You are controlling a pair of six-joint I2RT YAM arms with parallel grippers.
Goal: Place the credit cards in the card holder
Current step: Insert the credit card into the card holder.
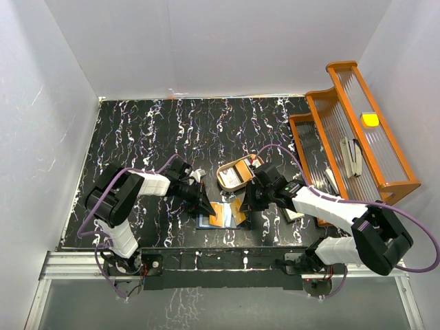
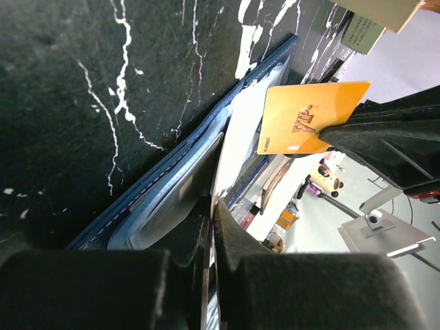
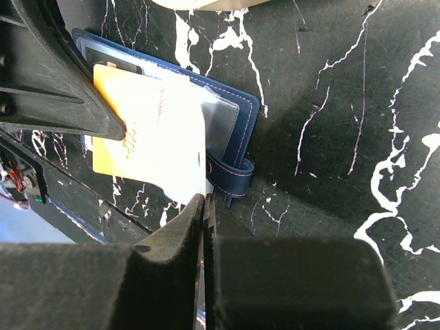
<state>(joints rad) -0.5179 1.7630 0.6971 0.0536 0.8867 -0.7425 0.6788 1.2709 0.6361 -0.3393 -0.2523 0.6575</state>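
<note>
Black, white-veined table [image 1: 151, 137], white walls all round. The blue wallet [image 3: 230, 127] lies open near the front edge between both arms, half hidden under them from above. The right gripper [image 3: 206, 201] is pinched tight on an orange card [image 2: 306, 120] just above the wallet. The left gripper [image 2: 214, 204] is clamped on a second orange card [image 3: 113, 148] over the open pockets. Glare whitens whatever lies beside it.

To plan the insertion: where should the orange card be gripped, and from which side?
Grip the orange card likely at the edge farthest from the card holder, pinching its flat faces from the right, as the right gripper does. It is thin and lifted, so this leaves its leading edge free to slide in.
</note>
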